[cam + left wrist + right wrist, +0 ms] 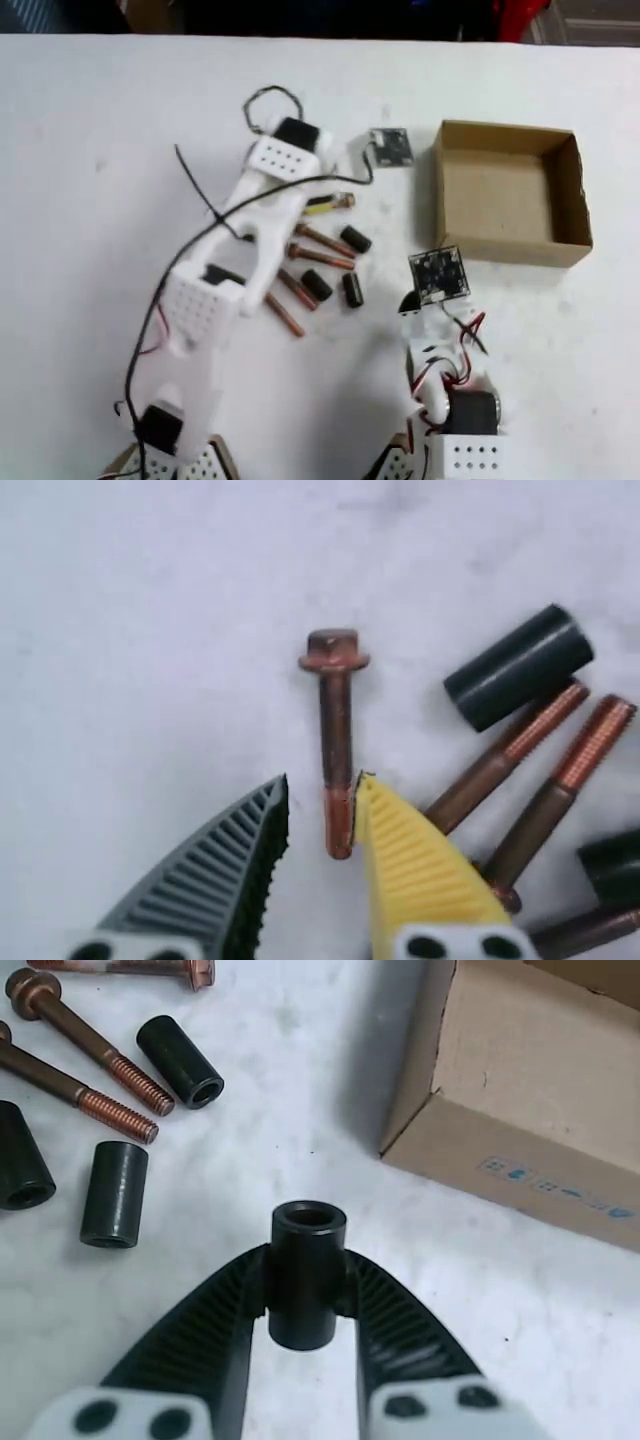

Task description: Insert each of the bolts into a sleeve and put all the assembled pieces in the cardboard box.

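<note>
The right gripper (306,1285) is clamping a black cylindrical sleeve (309,1222) off the near-left corner of the brown cardboard box (500,1150). The left gripper (321,780) is straddling, part-open, the threaded end of a copper-coloured hex-head bolt (335,695) that is lying on the white table (150,630). The bolt pickup looks to be under way: closing, lifting and aligning with the sleeve's bore come next.

Open table (395,215) separates the bolts (325,240) from the cardboard box (500,245); the left arm (255,215) overhangs the bolts.

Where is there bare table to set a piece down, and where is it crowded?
Bare: the wide table left of the left arm; the corner in front of the cardboard box, right of the right arm. Crowded: loose bolts and sleeves between the arms.
</note>
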Controlling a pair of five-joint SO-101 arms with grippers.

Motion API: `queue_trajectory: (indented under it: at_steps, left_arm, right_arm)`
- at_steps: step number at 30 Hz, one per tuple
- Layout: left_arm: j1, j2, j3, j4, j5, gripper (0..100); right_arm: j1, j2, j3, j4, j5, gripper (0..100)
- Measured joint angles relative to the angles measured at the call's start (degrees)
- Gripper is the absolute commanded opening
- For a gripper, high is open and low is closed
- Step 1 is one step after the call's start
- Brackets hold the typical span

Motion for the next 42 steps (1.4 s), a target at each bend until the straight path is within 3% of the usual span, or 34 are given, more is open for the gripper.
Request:
queue_trajectory:
  at_steps: [8, 18, 29, 36, 42]
  left_arm:
    - [1.05, 13.01, -17.93, 6.59, 0.00, 14]
    - [1.23, 22.42, -30.07, 6.86, 0.00, 14]
    - [1.32, 23.56, -31.91, 6.86, 0.00, 13]
    - [2.46, 26.02, -33.05, 7.30, 0.00, 2]
    - [2.64, 26.02, -33.05, 7.30, 0.00, 4]
  right_arm:
    - [0.00, 0.00, 0.00, 0.00, 0.00, 1.6]
    - [0.00, 0.00, 0.00, 0.00, 0.00, 1.6]
    - [0.00, 0.00, 0.00, 0.00, 0.00, 1.6]
    - [0.00, 0.00, 0.00, 0.00, 0.00, 1.6]
    - [0.00, 0.00, 0.00, 0.00, 0.00, 1.6]
